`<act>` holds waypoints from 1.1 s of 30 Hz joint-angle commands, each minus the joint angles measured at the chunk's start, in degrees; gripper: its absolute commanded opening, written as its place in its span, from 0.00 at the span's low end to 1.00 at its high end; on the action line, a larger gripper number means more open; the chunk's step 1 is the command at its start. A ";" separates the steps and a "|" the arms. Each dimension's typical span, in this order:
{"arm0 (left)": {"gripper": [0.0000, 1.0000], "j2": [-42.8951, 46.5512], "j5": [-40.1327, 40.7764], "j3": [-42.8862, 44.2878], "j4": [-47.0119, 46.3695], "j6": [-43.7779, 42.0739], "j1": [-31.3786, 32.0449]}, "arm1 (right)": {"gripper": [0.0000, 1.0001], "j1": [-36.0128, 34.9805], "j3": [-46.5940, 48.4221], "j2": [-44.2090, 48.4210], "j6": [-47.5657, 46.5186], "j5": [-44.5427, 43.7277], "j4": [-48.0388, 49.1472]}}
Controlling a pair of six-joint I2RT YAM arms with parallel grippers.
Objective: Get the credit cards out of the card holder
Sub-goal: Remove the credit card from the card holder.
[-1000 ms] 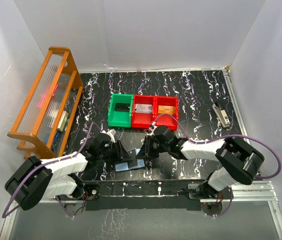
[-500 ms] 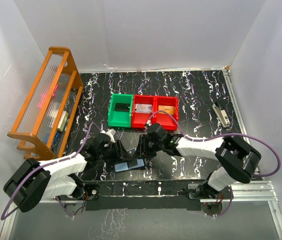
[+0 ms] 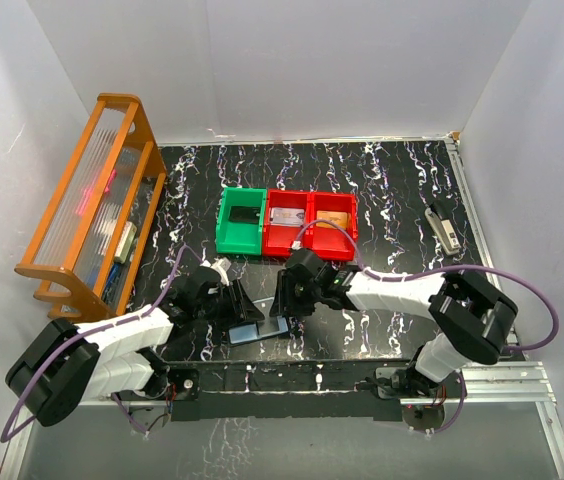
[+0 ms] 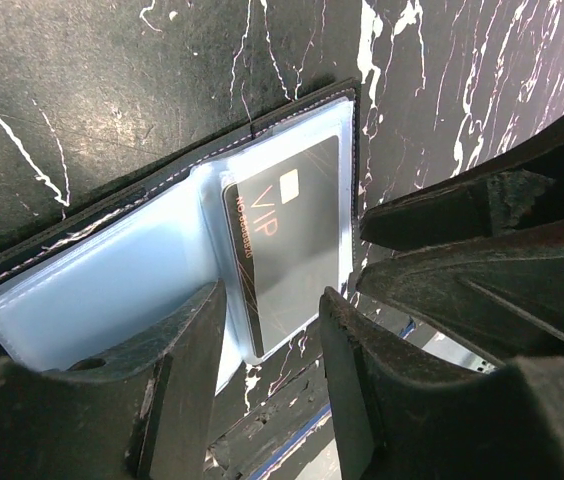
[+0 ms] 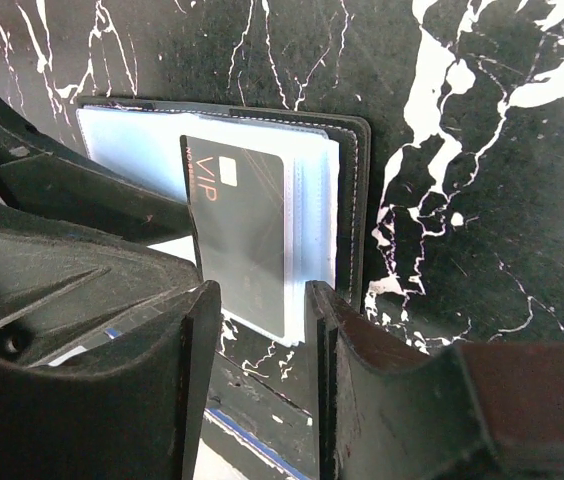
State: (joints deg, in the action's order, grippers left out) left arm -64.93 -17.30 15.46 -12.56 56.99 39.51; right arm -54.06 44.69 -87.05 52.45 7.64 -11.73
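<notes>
Top external view: a small card holder (image 3: 260, 330) lies open on the black, white-veined table (image 3: 392, 190), close to the near edge and midway between the two arms. The left gripper (image 3: 240, 300) reaches in from the left and the right gripper (image 3: 284, 298) from the right, and both hang just over the holder. Farther back stand a green bin (image 3: 240, 222) and two red bins (image 3: 308, 220), each with something flat inside.

Left wrist view: the holder shows a dark stitched cover and light-blue inner panels. A black card (image 4: 287, 240) lettered "VIP" sits in a clear sleeve on one panel. The left fingers (image 4: 187, 380) are spread apart and grasp nothing. The pictures do not show whether they press on the holder.

Right wrist view: the right fingers (image 5: 347, 380) are also parted, and one end of the black card lies in the gap between them. Nothing is pinched yet. I cannot tell whether the card has begun to slide from its sleeve.

The step in hand looks like drawing out this black card. To do it well, the left gripper should probably pin the empty blue panel flat. The right gripper should close on the bare card edge only, clear of the plastic, then pull straight along the sleeve's opening, low and slowly. Catching the sleeve as well would likely drag the whole holder along.
</notes>
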 commanded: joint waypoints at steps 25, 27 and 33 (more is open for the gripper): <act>0.38 1.38 0.16 0.57 1.17 -0.24 0.09 | 0.31 -0.55 -1.81 0.49 2.33 -1.60 6.25; 0.38 1.26 0.18 0.53 1.06 -0.26 0.13 | 0.31 -0.54 -1.80 -0.13 2.19 -0.98 6.39; 0.38 1.25 0.08 0.71 1.12 -0.29 0.13 | 0.31 -0.53 -2.15 -2.19 2.58 1.36 8.84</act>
State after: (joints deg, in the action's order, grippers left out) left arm -64.60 -17.08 15.46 -11.94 56.99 39.51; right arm -54.33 42.54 -88.75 54.37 8.51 -5.82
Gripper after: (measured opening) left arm 0.380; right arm 0.314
